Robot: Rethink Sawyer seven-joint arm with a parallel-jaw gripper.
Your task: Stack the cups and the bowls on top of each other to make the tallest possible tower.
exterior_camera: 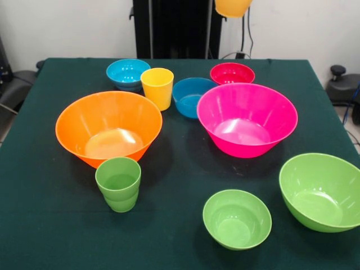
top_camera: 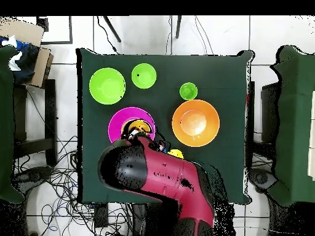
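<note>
An orange-yellow bowl [exterior_camera: 232, 7] hangs high at the top edge of the front view, above the red-pink bowl [exterior_camera: 232, 73]. In the overhead view my gripper [top_camera: 138, 130] holds it over the large hot pink bowl [exterior_camera: 246, 118] [top_camera: 117, 120]; the arm hides the fingers. All else stands apart on the table, save two stacked green cups and two stacked light blue bowls. The large orange bowl [exterior_camera: 108, 126] [top_camera: 195, 122] has the green cups [exterior_camera: 118, 183] [top_camera: 188, 91] and yellow cup [exterior_camera: 157, 88] [top_camera: 176, 153] beside it. Also there are the light blue bowls [exterior_camera: 128, 73], darker blue bowl [exterior_camera: 193, 97], large lime bowl [exterior_camera: 322, 191] [top_camera: 107, 86] and small lime bowl [exterior_camera: 237, 218] [top_camera: 143, 75].
The red and black arm [top_camera: 161, 175] covers the table's robot side in the overhead view and hides the small bowls there. The dark green tablecloth [exterior_camera: 50, 225] is bare at the camera-side corner. Cables and furniture lie round the table on the floor.
</note>
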